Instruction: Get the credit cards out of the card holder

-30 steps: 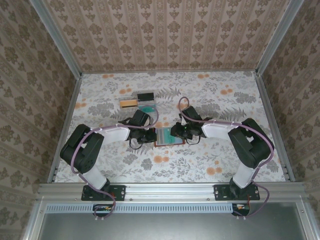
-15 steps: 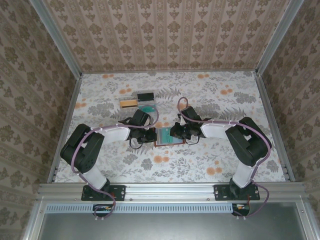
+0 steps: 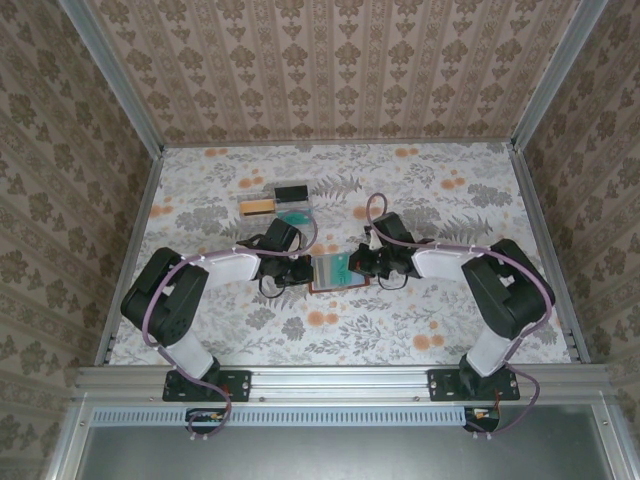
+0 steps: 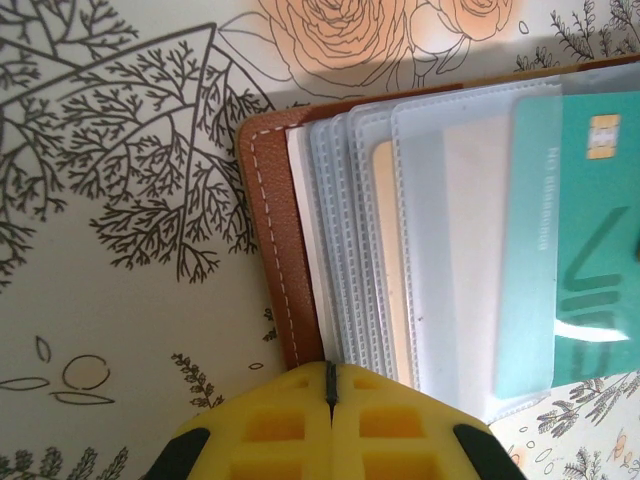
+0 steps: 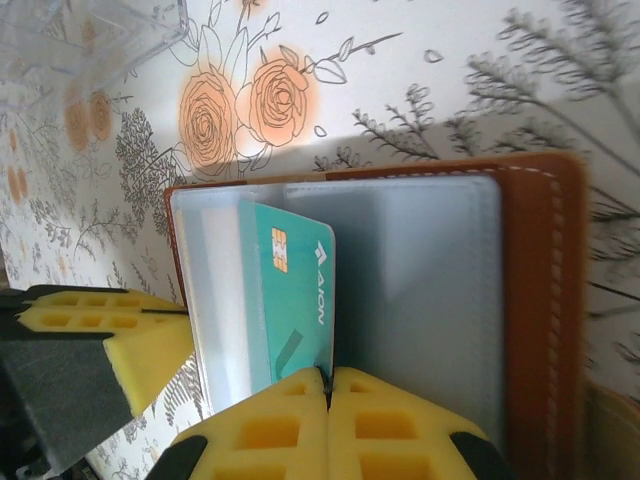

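Observation:
The reddish-brown card holder (image 3: 333, 280) lies open on the floral table between both arms. My left gripper (image 4: 330, 375) is shut on its left edge, where the leather cover (image 4: 272, 230) meets the clear sleeves. My right gripper (image 5: 328, 378) is shut on the edge of a teal credit card (image 5: 290, 295) with a gold chip, which stands partly out of a sleeve. From above, that teal card (image 3: 339, 265) sits tilted next to the right gripper (image 3: 356, 266). A tan card (image 4: 385, 250) shows inside another sleeve.
A clear plastic tray (image 3: 268, 196) stands behind the card holder, with a gold-tan card (image 3: 257, 207) and other small flat items in it. Its corner (image 5: 90, 30) shows in the right wrist view. Patterned walls enclose the table.
My right gripper has closed on the teal card and drawn back to the right, lifting it partly from its sleeve. The left gripper has stayed shut in place.

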Robot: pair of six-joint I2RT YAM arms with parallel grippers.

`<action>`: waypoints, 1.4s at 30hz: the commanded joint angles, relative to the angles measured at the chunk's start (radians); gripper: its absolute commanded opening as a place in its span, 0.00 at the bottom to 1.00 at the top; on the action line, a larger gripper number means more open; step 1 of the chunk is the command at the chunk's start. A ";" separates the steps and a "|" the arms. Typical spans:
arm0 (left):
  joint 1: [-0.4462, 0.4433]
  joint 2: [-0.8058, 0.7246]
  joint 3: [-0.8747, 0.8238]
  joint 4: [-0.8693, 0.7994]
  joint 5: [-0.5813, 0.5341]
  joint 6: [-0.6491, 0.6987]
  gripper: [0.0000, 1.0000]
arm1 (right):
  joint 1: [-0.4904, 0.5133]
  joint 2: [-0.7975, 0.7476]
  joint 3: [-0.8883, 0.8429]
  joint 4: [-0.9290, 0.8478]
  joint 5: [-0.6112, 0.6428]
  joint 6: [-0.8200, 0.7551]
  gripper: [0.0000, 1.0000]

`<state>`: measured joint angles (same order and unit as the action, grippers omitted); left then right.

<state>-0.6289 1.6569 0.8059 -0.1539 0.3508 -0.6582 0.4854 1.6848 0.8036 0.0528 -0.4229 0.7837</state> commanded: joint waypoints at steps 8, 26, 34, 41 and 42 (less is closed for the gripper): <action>0.008 -0.004 0.031 -0.064 -0.013 0.014 0.00 | -0.069 -0.194 -0.052 -0.158 0.033 -0.083 0.00; 0.152 -0.439 0.108 -0.284 -0.186 -0.004 1.00 | -0.005 -0.202 0.405 -0.516 0.120 -0.471 0.00; 0.281 -0.781 0.012 -0.444 -0.308 -0.041 1.00 | 0.117 0.019 0.744 -0.658 0.250 -0.874 0.00; 0.340 -1.041 -0.079 -0.530 -0.360 -0.050 1.00 | 0.198 0.148 0.863 -0.609 0.351 -1.208 0.00; 0.342 -1.060 -0.082 -0.541 -0.366 -0.047 1.00 | 0.213 0.165 0.876 -0.609 0.382 -1.261 0.00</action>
<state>-0.2970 0.6445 0.7410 -0.6228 0.0288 -0.6956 0.6613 1.8111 1.6295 -0.5316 -0.1406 -0.2398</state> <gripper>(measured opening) 0.999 0.064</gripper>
